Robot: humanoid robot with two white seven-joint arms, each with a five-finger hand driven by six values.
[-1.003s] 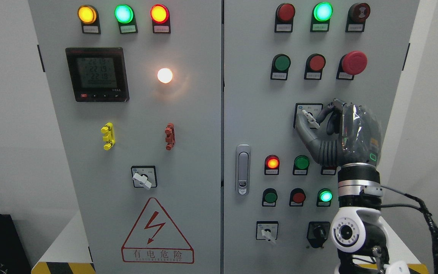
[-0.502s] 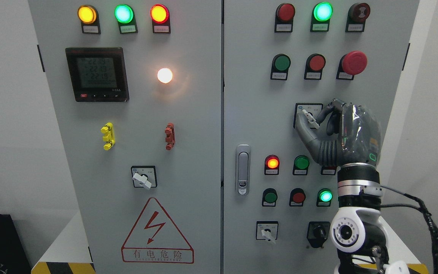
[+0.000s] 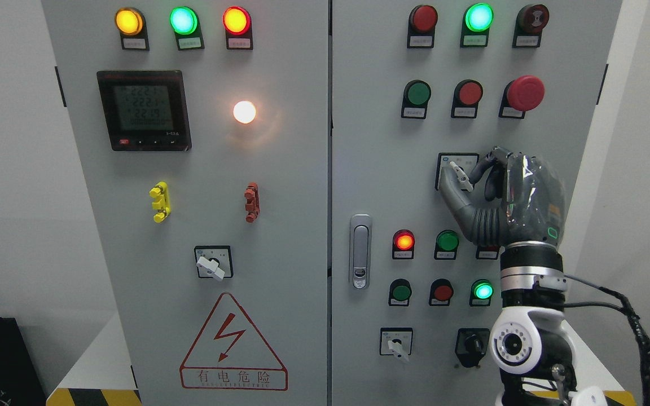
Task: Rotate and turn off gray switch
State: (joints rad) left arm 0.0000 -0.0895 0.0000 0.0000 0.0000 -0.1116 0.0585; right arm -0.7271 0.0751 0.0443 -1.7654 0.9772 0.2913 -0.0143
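The small pale gray rotary switch (image 3: 460, 175), a smooth plastic lever on a square black-framed faceplate, sits on the right door of the light gray sheet-metal cabinet (image 3: 370, 141), in its right half at mid height, below the row of round push buttons. Its long axis runs on a diagonal, the upper end toward the upper left and the lower end toward the lower right. The right hand (image 3: 462, 179), dark gray with jointed fingers (image 3: 480, 166) and a glossy, foil-like back, is clamped on the lever: the thumb presses from the lower left and the curled forefinger from the upper right, so the lever's lower end is partly hidden. Its wrist, a silver ring above a white rounded joint, rises from the lower right with a black braided cable beside it and covers part of a small button under the palm.

Above the switch stand a round green button (image 3: 418, 92), a red button (image 3: 470, 92) and a large red mushroom-shaped stop button (image 3: 525, 92). Below it glow a red lamp (image 3: 404, 241) and, lower right, a green lamp (image 3: 483, 291). A silver door latch (image 3: 360, 251) sits to the lower left, well apart. On the left door are a black square digital meter (image 3: 144, 110), a lit white lamp (image 3: 244, 111) and a red-outlined triangular lightning warning sign (image 3: 233, 344).
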